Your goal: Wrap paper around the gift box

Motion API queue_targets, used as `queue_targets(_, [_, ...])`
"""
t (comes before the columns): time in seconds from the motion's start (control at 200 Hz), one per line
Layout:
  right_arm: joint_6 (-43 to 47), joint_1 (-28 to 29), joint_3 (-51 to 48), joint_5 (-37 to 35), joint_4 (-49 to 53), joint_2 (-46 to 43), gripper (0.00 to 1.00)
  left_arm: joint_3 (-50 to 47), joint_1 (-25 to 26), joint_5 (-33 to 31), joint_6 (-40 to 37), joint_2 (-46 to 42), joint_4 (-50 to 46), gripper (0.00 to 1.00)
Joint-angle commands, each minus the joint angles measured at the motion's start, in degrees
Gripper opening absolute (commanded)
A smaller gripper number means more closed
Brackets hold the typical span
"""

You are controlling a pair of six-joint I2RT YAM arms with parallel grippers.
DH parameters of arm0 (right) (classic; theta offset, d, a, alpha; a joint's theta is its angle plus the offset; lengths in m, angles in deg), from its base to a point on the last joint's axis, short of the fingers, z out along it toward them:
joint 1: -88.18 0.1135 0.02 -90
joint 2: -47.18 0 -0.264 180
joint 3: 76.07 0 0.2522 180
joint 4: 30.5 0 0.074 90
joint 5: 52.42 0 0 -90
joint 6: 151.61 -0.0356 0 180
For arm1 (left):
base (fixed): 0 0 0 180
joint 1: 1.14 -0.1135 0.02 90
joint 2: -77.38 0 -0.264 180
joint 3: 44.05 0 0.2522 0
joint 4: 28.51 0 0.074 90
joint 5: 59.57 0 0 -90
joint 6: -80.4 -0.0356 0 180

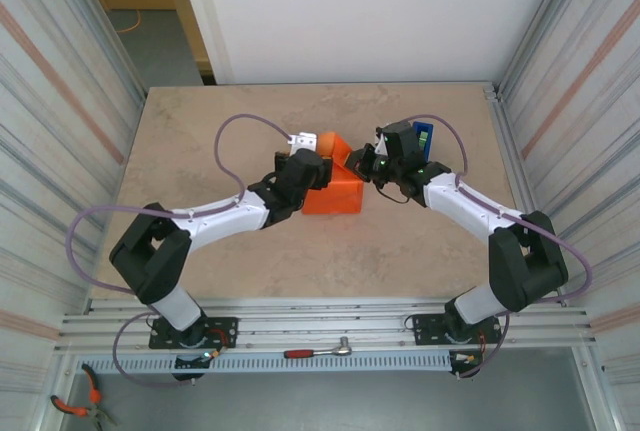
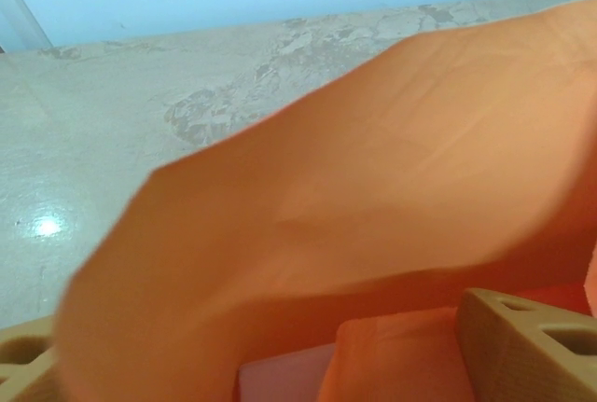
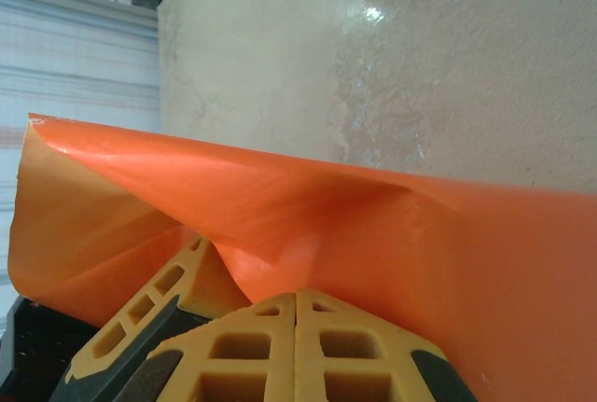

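The orange paper (image 1: 335, 189) stands folded up at mid-table. In the left wrist view the paper (image 2: 354, 197) rises as a broad flap, and a pale pink corner of the gift box (image 2: 280, 374) shows under it. My left gripper (image 1: 308, 166) is open wide, and its fingers (image 2: 527, 346) straddle the covered box; I cannot see whether they touch it. My right gripper (image 1: 366, 163) is shut. Its joined fingertips (image 3: 280, 327) press against the paper (image 3: 373, 225), which creases above them. One of the left gripper's fingers (image 3: 154, 295) shows beside them, under the sheet.
A blue tape dispenser (image 1: 425, 137) stands just behind the right gripper. A small white piece (image 1: 300, 139) is mounted on my left gripper. Corrugated walls close the table's left and right sides. A ratchet wrench (image 1: 320, 351) and pliers (image 1: 75, 406) lie below the near rail.
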Motion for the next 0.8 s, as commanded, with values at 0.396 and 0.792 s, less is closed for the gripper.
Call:
queue_targets(0.396, [2.48, 0.78, -2.21, -2.1, 3.68, -0.04, 0.0, -1.26, -4.14, 7.6, 3.4, -5.18, -2.53, 0.86])
queue_targets(0.792, [4.78, 0.81, 0.21, -0.52, 1.26, 0.84, 0.0, -2.68, -2.49, 7.01, 1.71, -2.97, -1.46, 0.85])
